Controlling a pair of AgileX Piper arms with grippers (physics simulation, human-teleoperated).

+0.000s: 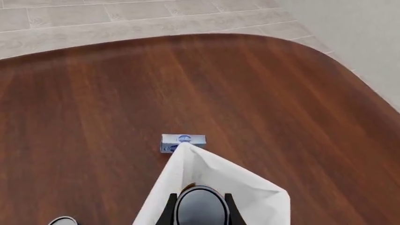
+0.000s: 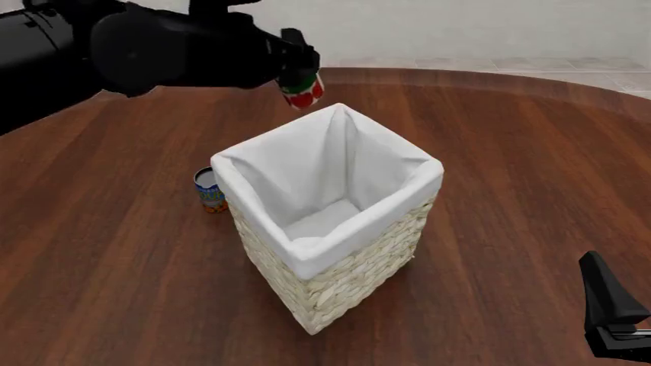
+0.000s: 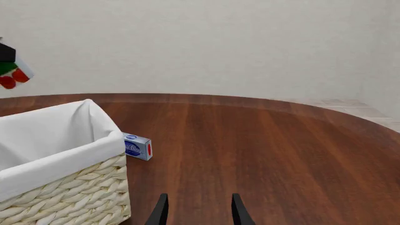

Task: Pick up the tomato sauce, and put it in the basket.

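Note:
The tomato sauce [image 2: 303, 89], a small can with a red label and green band, hangs in the air over the far corner of the basket [image 2: 346, 280]. My left gripper [image 2: 297, 75] is shut on it. In the left wrist view the can's dark top [image 1: 200, 206] sits between the fingers, with the basket's white lining [image 1: 250, 190] below. The basket is tall, pale wicker with white cloth folded over its rim. The right wrist view shows the held can [image 3: 14, 72] above the basket [image 3: 62, 190]. My right gripper [image 3: 197, 212] is open, low near the table's front right.
A blue-labelled can [image 2: 210, 191] stands on the table just left of the basket. A small blue box [image 1: 182, 142] lies on the wood beyond the basket's far side, also in the right wrist view [image 3: 138, 146]. The table's curved far edge [image 1: 187, 40] borders a tiled floor.

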